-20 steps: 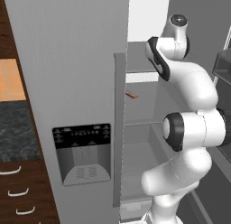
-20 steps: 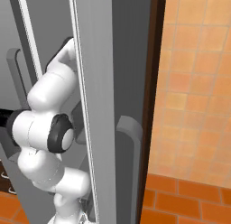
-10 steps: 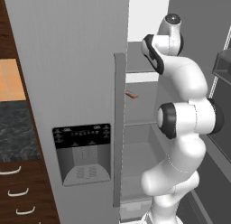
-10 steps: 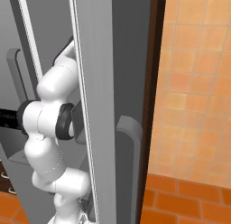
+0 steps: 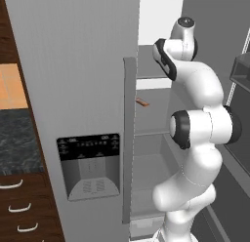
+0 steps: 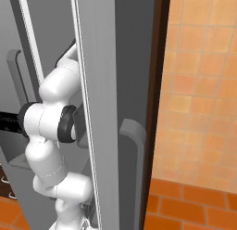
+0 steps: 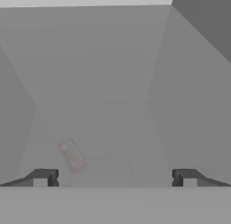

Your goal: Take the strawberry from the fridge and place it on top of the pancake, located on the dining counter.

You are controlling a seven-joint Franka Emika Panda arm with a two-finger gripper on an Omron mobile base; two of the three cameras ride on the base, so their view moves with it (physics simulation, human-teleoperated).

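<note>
The grey fridge (image 5: 83, 60) stands with its dispenser door shut and its right side open. My arm reaches up into the upper compartment. In the hand view my gripper (image 7: 115, 178) is open, its fingertips (image 7: 43, 177) wide apart with nothing between them, facing bare grey inner walls and a glass shelf (image 7: 108, 128). The strawberry is hidden. The pancake and the dining counter are out of view.
A small flat orange-brown item (image 5: 141, 103) lies on a middle shelf and shows faintly through the glass as an orange-brown item (image 7: 72, 156) below my fingers. The black water dispenser (image 5: 90, 163) is on the shut door. The open door's edge and handle (image 6: 132, 136) stand close on my right.
My arm has swung a little left and further into the fridge's upper compartment, with the wrist rising slightly. The fridge and the orange-brown item have not moved.
</note>
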